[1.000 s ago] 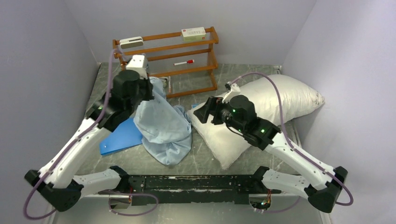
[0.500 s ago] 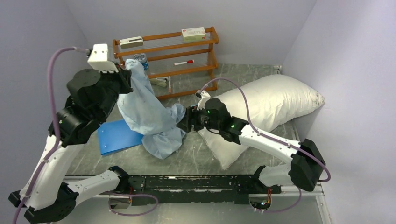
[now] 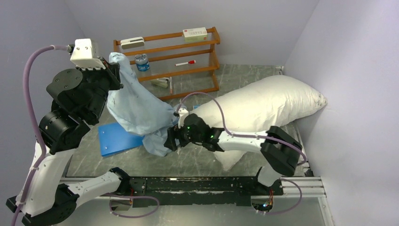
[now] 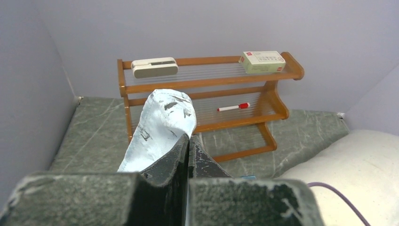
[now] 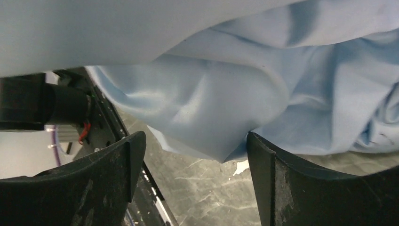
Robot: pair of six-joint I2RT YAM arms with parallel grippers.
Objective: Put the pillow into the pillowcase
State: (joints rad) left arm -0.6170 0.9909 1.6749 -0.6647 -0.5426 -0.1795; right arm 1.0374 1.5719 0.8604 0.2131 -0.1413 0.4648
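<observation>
Holds the pillowcase (image 3: 136,106) far higher than a second ago, in the upper left of the top view, left jaws pinched shut on a top corner, cloth hanging down to the tabletop (image 3: 197,162). Brings the right jaws from above the pillow (image 3: 268,103) to the low hem at centre frame, open astride a hanging fold, gripping nothing. Leaves the pillow at right, outside the case. Probably readies the mouth for spreading.

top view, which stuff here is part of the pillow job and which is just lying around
job: pillow, pillowcase, left pincer shut on the pillowcase's top, right pincer open by its lower folds
lying about: wooden rack, box, white case, marker, jar, blue sheet
</observation>
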